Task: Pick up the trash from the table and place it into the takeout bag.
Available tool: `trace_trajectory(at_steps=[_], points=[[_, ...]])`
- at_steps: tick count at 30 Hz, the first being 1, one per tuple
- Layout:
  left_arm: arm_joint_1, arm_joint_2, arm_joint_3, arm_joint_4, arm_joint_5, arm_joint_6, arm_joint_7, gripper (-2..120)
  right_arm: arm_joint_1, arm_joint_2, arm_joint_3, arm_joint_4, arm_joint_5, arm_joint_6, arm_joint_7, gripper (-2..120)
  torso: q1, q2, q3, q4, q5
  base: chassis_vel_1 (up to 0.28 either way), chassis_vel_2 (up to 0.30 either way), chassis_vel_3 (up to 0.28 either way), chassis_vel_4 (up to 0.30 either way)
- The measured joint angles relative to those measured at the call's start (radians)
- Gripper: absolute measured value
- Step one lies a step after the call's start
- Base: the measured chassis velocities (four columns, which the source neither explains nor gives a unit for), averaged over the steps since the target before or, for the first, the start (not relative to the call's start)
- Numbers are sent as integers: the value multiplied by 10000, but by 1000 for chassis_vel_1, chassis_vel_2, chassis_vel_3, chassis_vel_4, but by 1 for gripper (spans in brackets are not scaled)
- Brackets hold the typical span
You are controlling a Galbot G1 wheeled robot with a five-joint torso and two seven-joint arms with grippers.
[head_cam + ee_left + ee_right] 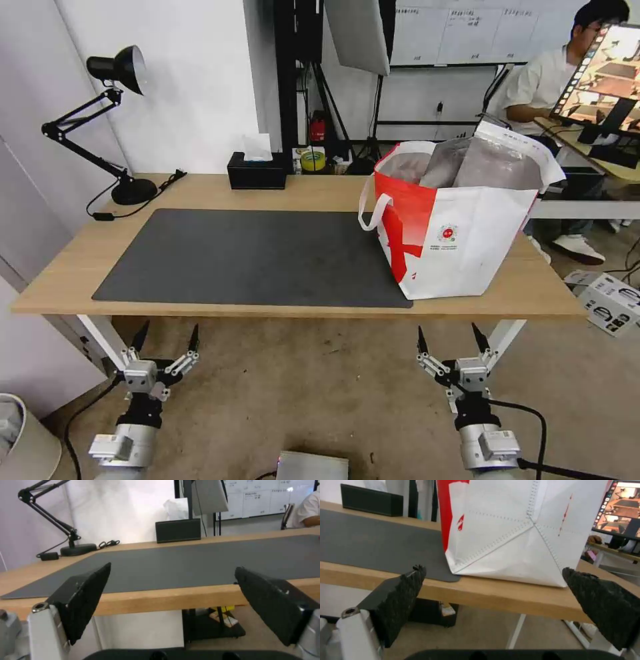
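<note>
The surface [200,190], a long light-wood top on white legs, carried a large dark grey mat [247,257] across its middle, the mat's front edge running close along the surface's near edge. The takeout bag [460,220] stood upright at the right end of the surface, its front left corner resting on the mat's right edge and the rest on bare wood; its red panel faced left with the white loop handle hanging from it, the round red logo showed on the white front, and the foil-lined mouth stood open. A black desk lamp [120,133] sat at the far left corner, its cable trailing along the far edge. A black tissue box [257,175] sat at the far edge near the middle. The left gripper [167,337] hung below the near edge toward the left end, its fingers spread apart and holding nothing. The right gripper [451,337] hung below the near edge under the bag, its fingers likewise spread and bare.
</note>
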Motion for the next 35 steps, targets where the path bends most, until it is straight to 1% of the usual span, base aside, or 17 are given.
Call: trace_trajectory(at_steps=[15,35], points=[[-21,-138,-16,-211,54,37,-33,100,85,65,-128,-187,42,14,28,100,0,0,0,1,0,0,0,0,0],[-51,-253,-116,-201,55,42,-57,100,69,146,-142,-252,50,34,20,100,0,0,0,0,-1,0,0,0,0]])
